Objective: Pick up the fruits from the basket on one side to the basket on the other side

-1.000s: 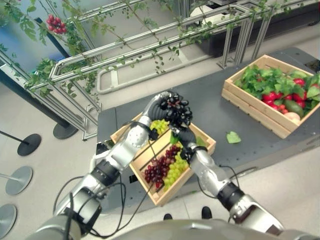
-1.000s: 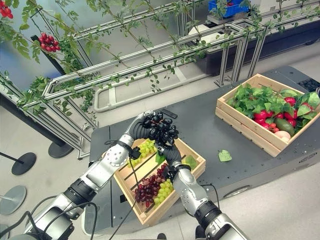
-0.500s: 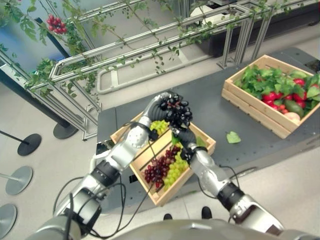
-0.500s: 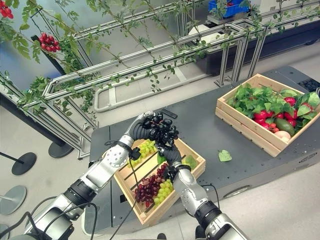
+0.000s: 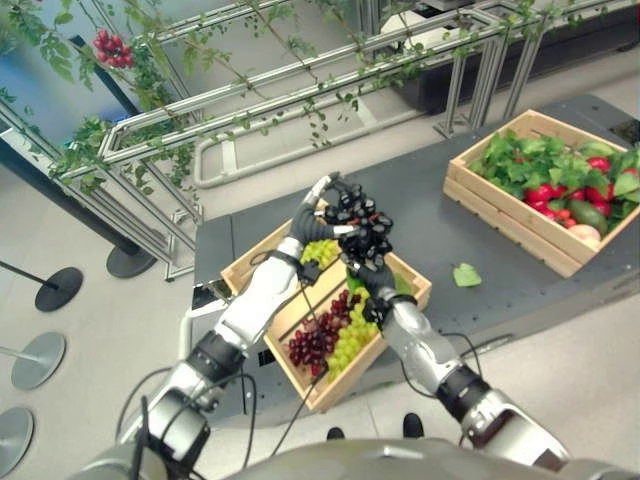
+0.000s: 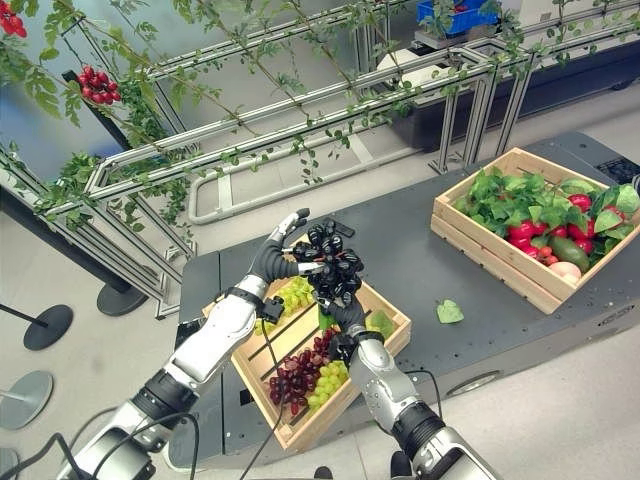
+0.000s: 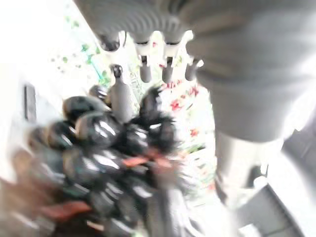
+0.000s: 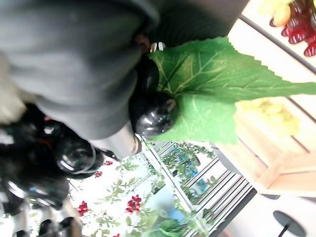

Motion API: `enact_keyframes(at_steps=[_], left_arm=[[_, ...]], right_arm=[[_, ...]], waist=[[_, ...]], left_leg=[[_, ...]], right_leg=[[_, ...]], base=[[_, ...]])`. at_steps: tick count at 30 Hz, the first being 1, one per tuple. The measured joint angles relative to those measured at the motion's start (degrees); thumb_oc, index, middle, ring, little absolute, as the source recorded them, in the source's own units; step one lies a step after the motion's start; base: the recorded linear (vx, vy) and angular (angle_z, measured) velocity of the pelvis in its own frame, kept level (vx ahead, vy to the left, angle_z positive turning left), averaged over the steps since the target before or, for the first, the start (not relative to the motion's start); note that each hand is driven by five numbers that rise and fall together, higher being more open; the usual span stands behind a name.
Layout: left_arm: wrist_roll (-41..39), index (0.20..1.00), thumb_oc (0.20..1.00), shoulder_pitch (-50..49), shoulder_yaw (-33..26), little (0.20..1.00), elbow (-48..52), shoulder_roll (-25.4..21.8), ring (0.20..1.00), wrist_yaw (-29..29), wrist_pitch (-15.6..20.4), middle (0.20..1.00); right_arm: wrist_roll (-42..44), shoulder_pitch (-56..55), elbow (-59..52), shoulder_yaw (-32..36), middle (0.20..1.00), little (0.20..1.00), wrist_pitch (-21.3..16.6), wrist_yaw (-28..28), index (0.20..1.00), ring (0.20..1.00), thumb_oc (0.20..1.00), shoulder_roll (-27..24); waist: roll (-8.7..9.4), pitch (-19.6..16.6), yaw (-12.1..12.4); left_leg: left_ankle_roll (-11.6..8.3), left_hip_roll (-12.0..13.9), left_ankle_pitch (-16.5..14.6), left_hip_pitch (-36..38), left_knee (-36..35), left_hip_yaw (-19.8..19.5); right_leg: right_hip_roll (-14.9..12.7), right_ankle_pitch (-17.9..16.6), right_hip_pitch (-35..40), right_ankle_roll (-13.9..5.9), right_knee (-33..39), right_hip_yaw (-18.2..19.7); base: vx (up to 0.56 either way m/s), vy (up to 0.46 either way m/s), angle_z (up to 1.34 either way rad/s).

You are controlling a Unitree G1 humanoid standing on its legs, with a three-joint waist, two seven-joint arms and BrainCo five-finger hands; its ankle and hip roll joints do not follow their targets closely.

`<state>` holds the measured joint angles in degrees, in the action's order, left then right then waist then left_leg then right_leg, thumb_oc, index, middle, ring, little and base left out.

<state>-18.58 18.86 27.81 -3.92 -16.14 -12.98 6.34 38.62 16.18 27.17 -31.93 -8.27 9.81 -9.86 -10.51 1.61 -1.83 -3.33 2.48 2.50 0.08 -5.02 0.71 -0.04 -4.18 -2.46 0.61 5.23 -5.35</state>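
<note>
The right hand (image 5: 372, 282) grips black grapes (image 5: 362, 228) above the near crate (image 5: 318, 385). The left hand (image 5: 312, 215) is beside them, fingers straight, released.

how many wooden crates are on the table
2. One wooden crate sits at the near edge under the hands, holding green and red grapes. The other crate sits to the right, full of leafy greens and red produce.
</note>
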Motion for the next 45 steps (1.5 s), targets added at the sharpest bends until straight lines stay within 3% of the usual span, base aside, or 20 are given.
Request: enact_keyframes(at_steps=[5,10,17,27,28,30,32,35,37,39,42,43,44,45], left_arm=[[-8.7,1.000,1.000,-4.7,-1.1,1.000,2.8,1.3,1.000,0.1,1.9,1.000],[-12.2,1.000,1.000,-8.7,-4.3,1.000,4.2,1.7,1.000,0.7,3.1,1.000],[-12.7,1.000,1.000,-14.2,-9.3,1.000,5.4,1.8,1.000,2.2,4.1,1.000],[-12.5,1.000,1.000,-17.7,-13.3,1.000,5.3,2.2,1.000,3.4,4.2,1.000],[-12.0,1.000,1.000,-18.0,-13.6,1.000,5.3,2.2,1.000,3.5,4.5,1.000],[-11.6,1.000,1.000,-19.4,-15.1,1.000,5.0,2.2,1.000,3.5,4.8,1.000],[-11.4,1.000,1.000,-19.8,-16.7,1.000,4.6,2.3,1.000,3.9,4.9,1.000],[-11.4,1.000,1.000,-19.5,-17.1,1.000,4.3,2.7,1.000,4.7,5.1,1.000],[-11.4,1.000,1.000,-19.5,-17.8,1.000,3.9,2.5,1.000,5.1,5.3,1.000],[-11.4,1.000,1.000,-20.5,-18.4,1.000,3.4,1.8,1.000,5.4,5.3,1.000],[-11.4,1.000,1.000,-21.5,-20.2,1.000,2.1,1.4,1.000,5.7,5.2,1.000],[-11.4,1.000,1.000,-21.5,-20.0,1.000,2.1,1.3,1.000,6.0,5.2,1.000],[-11.4,1.000,1.000,-21.6,-20.1,1.000,2.1,1.3,1.000,6.3,5.2,1.000],[-11.2,1.000,1.000,-21.4,-19.9,1.000,2.3,1.1,1.000,6.4,5.2,1.000]], right_arm=[[-3.1,0.0,0.0,0.5,0.200,0.200,0.0,1.2,0.200,0.200,0.200,-1.4],[-6.6,-0.3,-0.1,2.7,0.200,0.200,0.0,1.9,0.200,0.200,0.200,-4.3],[-14.3,-3.1,-3.7,9.7,0.200,0.200,0.0,2.7,0.200,0.200,0.200,-9.3],[-18.5,-7.8,-9.6,17.4,0.200,0.200,-0.2,3.2,0.200,0.200,0.200,-11.3],[-19.0,-8.4,-10.6,17.8,0.200,0.200,-0.2,3.1,0.200,0.200,0.200,-11.4],[-19.7,-8.3,-12.8,17.9,0.200,0.200,-0.2,2.6,0.200,0.200,0.200,-11.7],[-20.0,-8.0,-13.5,18.0,0.200,0.200,-0.3,1.7,0.200,0.200,0.200,-11.7],[-20.1,-11.4,-17.5,21.9,0.200,0.200,-0.4,0.4,0.200,0.200,0.200,-12.7],[-20.2,-13.4,-18.0,24.4,0.200,0.200,-0.4,-0.1,0.200,0.200,0.200,-12.9],[-20.5,-16.4,-21.2,26.8,0.200,0.200,-0.4,-1.9,0.200,0.200,0.200,-12.3],[-20.5,-18.1,-22.9,26.8,0.200,0.200,-0.4,-3.4,0.200,0.200,0.200,-11.3],[-20.5,-19.5,-23.1,27.1,0.200,0.200,-0.4,-3.8,0.200,0.200,0.200,-11.2],[-20.5,-20.2,-23.1,27.1,0.200,0.200,-0.4,-4.1,0.200,0.200,0.200,-11.1],[-20.5,-22.1,-23.6,27.7,0.200,0.200,-0.4,-4.3,0.200,0.200,0.200,-10.5]], waist=[[0.12,0.1,-0.1],[0.57,0.4,-0.1],[1.82,1.5,-0.2],[3.40,2.8,-0.4],[3.80,3.1,0.1],[4.56,3.6,1.5],[6.82,5.2,2.6],[6.15,5.2,0.2],[7.75,6.0,-0.8],[8.63,5.9,0.1],[9.59,6.3,-0.4],[10.78,6.3,-2.0],[10.97,6.3,-2.0],[12.53,6.5,-2.4]], left_leg=[[0.00,0.1,0.0,-0.1,0.0,0.0],[0.00,0.1,0.0,-0.1,0.0,-0.1],[0.00,0.0,0.0,-0.2,0.0,-0.5],[0.08,-0.3,-0.1,0.0,0.0,-0.5],[0.19,-0.9,-0.3,0.2,0.0,-1.3],[1.47,-3.1,-1.4,0.3,1.2,-6.7],[2.62,-5.6,-2.3,-0.6,5.2,-10.6],[2.73,-5.3,-5.0,-0.4,4.8,-11.5],[3.82,-6.5,-4.7,0.5,3.8,-9.8],[5.14,-7.4,-4.7,0.7,3.4,-6.1],[6.52,-8.8,-4.7,1.6,2.8,-2.8],[6.91,-9.7,-4.9,1.7,2.7,-1.7],[7.38,-9.9,-4.7,1.8,2.5,-1.1],[7.68,-10.3,-4.8,1.7,3.0,1.8]], right_leg=[[0.1,0.1,0.0,0.00,0.0,0.0],[0.1,0.1,-0.1,-0.02,0.0,-0.1],[0.1,0.2,0.0,-0.14,0.0,-0.4],[0.0,0.2,-0.3,-0.28,0.0,0.2],[0.1,0.1,-1.1,-0.19,-0.2,1.6],[0.2,-0.6,-3.5,-0.43,-1.7,6.0],[-1.1,-0.7,-5.1,-1.16,-4.1,10.1],[-1.2,-1.0,-5.6,-2.80,-3.7,10.3],[-2.1,-1.7,-6.0,-3.94,-3.8,11.5],[-2.5,-2.7,-8.1,-4.93,-4.8,15.1],[-4.0,-3.8,-9.4,-6.35,-4.9,15.8],[-4.4,-4.2,-10.0,-6.89,-4.9,16.0],[-4.8,-4.0,-10.2,-7.38,-4.9,16.0],[-5.5,-4.0,-11.5,-7.59,-4.6,15.6]], base=[[0.00,0.000,0.00],[0.00,0.000,0.00],[0.00,0.004,0.02],[-0.01,0.018,-0.03],[-0.04,0.053,-0.46],[-0.04,0.047,-0.96],[-0.03,0.119,-1.16],[-0.01,0.138,-0.36],[-0.05,0.232,-0.35],[-0.07,0.209,-0.88],[-0.08,0.123,-0.99],[-0.09,0.076,-0.50],[-0.11,0.056,-0.65],[-0.10,0.053,-0.66]])
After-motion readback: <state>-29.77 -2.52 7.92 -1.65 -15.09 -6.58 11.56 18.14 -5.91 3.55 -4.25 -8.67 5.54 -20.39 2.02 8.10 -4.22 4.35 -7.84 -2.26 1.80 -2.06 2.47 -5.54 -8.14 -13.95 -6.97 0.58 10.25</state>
